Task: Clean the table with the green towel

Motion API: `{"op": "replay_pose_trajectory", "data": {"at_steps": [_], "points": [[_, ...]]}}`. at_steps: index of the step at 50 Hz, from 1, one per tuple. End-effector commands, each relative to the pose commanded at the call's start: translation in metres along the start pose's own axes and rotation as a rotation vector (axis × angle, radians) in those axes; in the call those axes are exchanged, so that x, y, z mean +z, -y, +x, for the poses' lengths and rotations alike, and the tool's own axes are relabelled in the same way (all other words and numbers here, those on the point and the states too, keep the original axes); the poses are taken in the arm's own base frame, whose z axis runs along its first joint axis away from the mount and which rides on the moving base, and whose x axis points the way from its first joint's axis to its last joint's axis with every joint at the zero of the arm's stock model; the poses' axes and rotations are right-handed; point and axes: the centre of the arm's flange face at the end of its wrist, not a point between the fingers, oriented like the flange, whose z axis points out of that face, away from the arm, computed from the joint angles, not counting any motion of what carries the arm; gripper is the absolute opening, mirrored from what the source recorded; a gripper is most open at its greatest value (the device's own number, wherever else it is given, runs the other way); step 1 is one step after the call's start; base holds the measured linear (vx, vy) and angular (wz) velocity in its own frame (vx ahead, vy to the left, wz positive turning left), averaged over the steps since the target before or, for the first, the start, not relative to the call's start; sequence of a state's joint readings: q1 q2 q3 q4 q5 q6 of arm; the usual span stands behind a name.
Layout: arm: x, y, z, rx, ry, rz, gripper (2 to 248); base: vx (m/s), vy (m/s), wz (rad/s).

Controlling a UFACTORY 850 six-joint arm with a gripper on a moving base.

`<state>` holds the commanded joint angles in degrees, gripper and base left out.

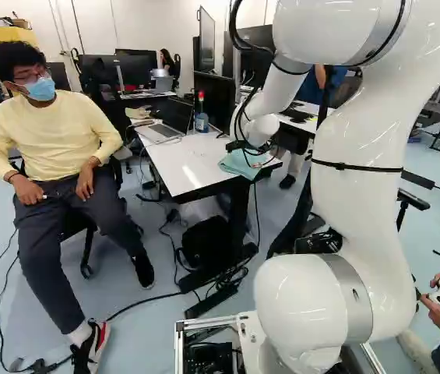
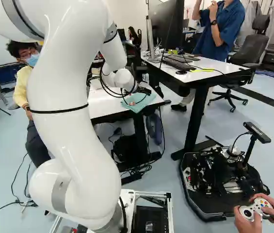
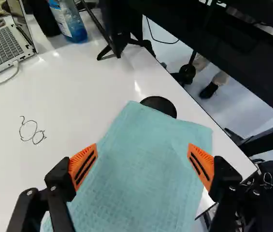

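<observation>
The green towel (image 3: 143, 169) lay spread at the table's (image 3: 78, 87) near right corner in the left base view, beneath the gripper (image 1: 260, 162), whose fingers stood wide apart, released. A black disc (image 3: 161, 104) showed at its far edge, a looping scribble (image 3: 32, 133) beside it, the laptop (image 3: 3, 43) beyond, by the left edge

Spotting an open laptop (image 3: 2, 48), white cable (image 3: 16, 65) plugged in! Near it, an upright bottle (image 3: 68, 21); over in the right base view, a black chair (image 2: 247, 51)!
</observation>
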<state>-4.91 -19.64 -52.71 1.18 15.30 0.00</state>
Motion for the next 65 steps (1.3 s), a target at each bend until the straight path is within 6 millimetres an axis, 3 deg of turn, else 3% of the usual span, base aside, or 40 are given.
{"op": "replay_pose_trajectory", "data": {"at_steps": [65], "points": [[-0.0002, 0.0, -0.0062, 0.0, 0.069, 0.0, 247, 0.0, 0.0, 0.0]]}}
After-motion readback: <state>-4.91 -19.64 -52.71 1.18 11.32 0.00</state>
